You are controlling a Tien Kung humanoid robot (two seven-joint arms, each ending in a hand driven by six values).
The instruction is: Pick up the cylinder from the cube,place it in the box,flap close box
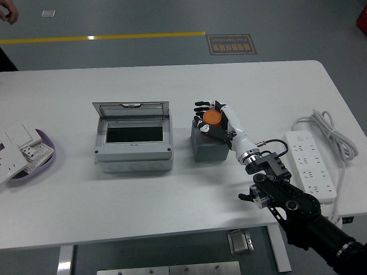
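Observation:
An orange cylinder (211, 118) stands on top of a dark grey cube (209, 146) right of centre on the white table (172, 195). My right hand (213, 116) reaches in from the lower right and its fingers curl around the cylinder, which still rests on the cube. A grey box (133, 140) with its clear lid flap (131, 109) raised at the back stands open to the left of the cube, its inside dark. My left arm does not show.
A white power strip (309, 163) with a coiled cable lies at the right edge. A purple tray (40, 159) with white switch plates sits at the far left. A person's hand (8, 14) shows at the top left corner, off the table.

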